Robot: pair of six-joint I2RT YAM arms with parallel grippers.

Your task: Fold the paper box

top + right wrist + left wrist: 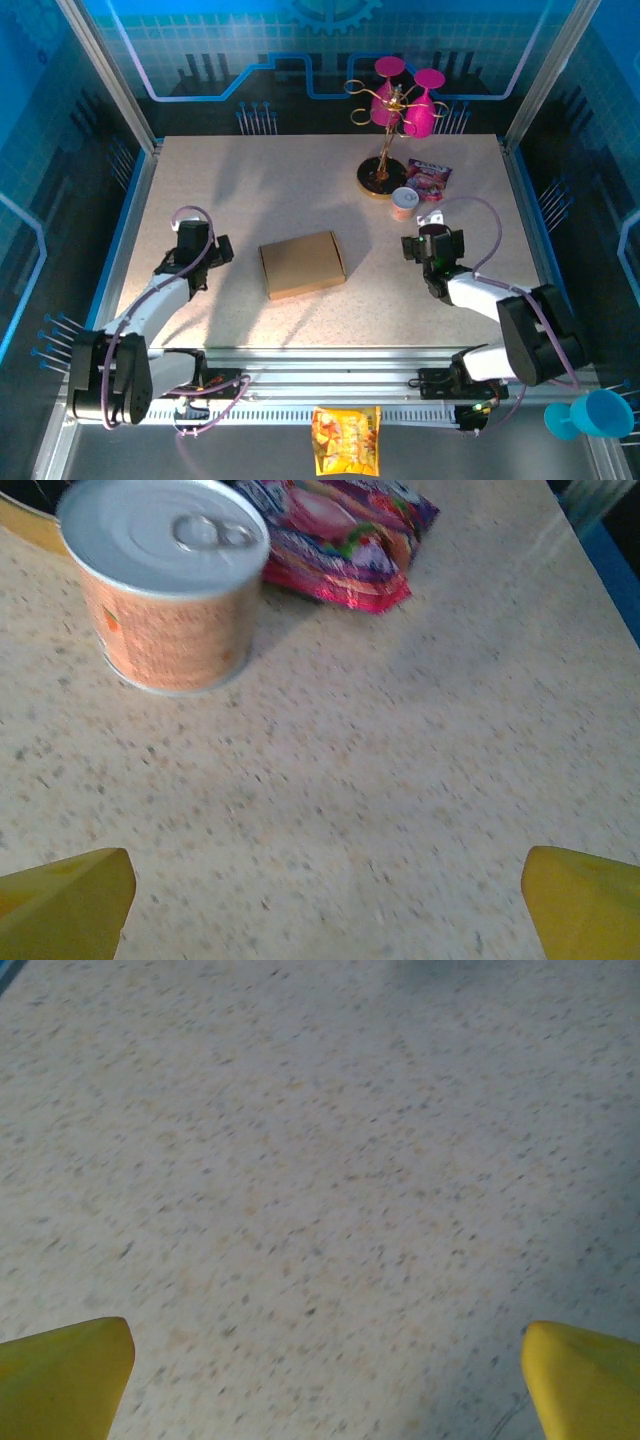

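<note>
top: a plain brown corrugated cardboard box [302, 264] lies shut at the middle of the speckled table [220, 175], apparently folded already, with little left to do. left wrist: yellow left fingers [62, 1378] spread wide, empty. right wrist: yellow right fingers [62, 902] spread wide, empty, near an orange tin can [165, 620].

The box [302, 264] sat mid-table [250, 180], looking closed up and flat. Left gripper [192, 232] was off at its 9 o'clock and right gripper [432, 240] at its 3, both well apart from it. Can [405, 203] was at about 2 o'clock, with the pink packet [430, 178] and cup stand [385, 150] near it. Snack bag [346, 440] lay down at 6, past the rail.
</note>
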